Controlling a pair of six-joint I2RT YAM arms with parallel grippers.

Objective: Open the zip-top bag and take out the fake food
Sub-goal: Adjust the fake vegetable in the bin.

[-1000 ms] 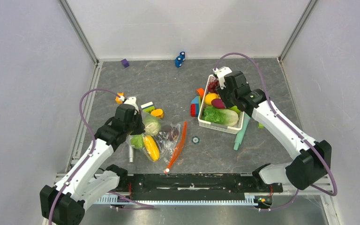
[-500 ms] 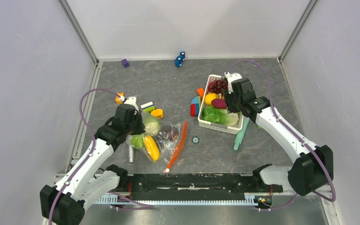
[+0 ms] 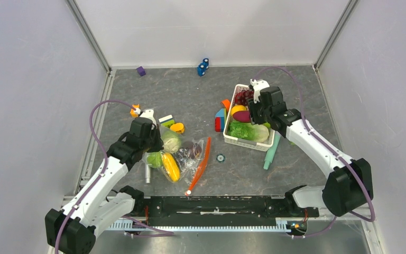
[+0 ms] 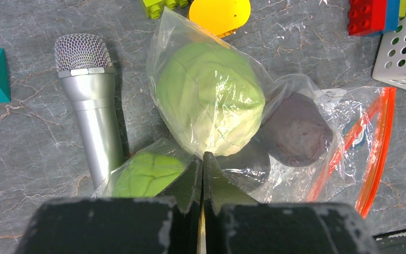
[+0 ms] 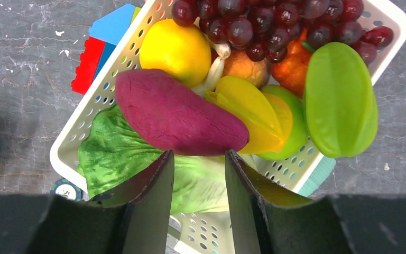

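Pinching the zip-top bag (image 4: 343, 153) on the table (image 4: 31, 132), the left gripper (image 4: 203, 159) is closed tight, cabbage (image 4: 209, 100) and eggplant (image 4: 298, 129) not yet out; the right gripper (image 5: 199, 154) hovers half-open, empty, over the sweet potato (image 5: 180, 114) already in the basket (image 5: 100, 90)

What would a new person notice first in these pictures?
A full white basket stands at the right, with a purple sweet potato on top, under the open right gripper. At the left lies a clear bag with a pale green cabbage inside, and the left gripper is shut on its plastic.
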